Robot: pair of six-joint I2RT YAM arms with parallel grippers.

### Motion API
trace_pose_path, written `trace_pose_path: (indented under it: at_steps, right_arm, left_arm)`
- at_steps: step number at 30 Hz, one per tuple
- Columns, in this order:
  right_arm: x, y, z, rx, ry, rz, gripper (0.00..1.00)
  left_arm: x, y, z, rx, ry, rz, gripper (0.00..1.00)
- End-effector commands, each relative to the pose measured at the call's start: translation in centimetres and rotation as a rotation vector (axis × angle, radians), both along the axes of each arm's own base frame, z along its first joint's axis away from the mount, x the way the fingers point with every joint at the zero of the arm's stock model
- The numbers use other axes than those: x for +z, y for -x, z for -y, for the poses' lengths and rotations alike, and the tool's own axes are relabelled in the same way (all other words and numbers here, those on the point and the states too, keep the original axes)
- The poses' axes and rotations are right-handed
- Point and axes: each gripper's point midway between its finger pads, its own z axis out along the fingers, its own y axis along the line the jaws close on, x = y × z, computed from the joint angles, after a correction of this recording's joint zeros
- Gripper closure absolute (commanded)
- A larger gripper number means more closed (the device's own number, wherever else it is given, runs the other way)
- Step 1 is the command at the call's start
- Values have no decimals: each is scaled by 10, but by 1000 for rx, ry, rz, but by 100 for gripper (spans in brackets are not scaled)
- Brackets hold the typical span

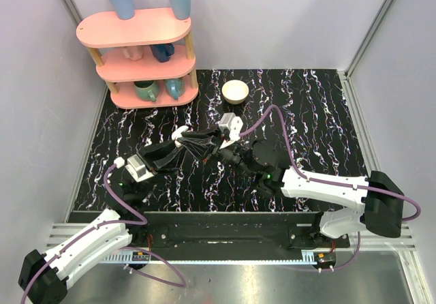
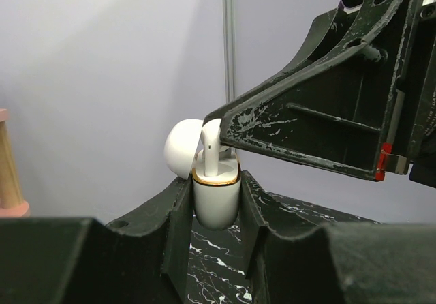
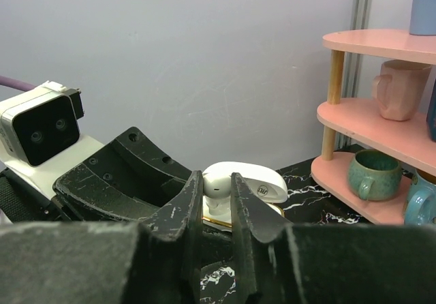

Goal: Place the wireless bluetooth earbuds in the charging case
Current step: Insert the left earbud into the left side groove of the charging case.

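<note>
White earbud pinched in right gripper, jaws almost closed on it, lower end at mouth of charging case. Left gripper squeezed tight on case body, holding it up over black marble table, lid flipped back.

Earbud looks tiny, light, hard and shiny, so likely slippery. Best to pinch its long part gently. Case is smooth and round and may twist. Best to hold it low on both sides, below gold rim.

Other earbud not seen. White bowl and pink shelf far behind.
</note>
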Motion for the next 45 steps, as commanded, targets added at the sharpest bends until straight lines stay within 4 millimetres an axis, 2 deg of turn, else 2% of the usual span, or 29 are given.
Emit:
trace_pose_path:
  at_steps: [1, 10, 22, 37, 45]
  right_arm:
    - [25, 6, 5, 3, -62, 38, 78]
    - [18, 6, 3, -4, -28, 35, 74]
    - [19, 4, 5, -19, -23, 37, 66]
    - [32, 7, 14, -35, -36, 78, 59]
    - [46, 10, 21, -32, -61, 98, 55]
  left_arm:
    - [18, 9, -7, -8, 54, 58, 100]
    - [19, 10, -7, -8, 58, 63, 100]
    - [20, 11, -9, -6, 64, 65, 100]
    - [21, 12, -9, -5, 64, 67, 100]
    - [18, 10, -8, -1, 56, 58, 100]
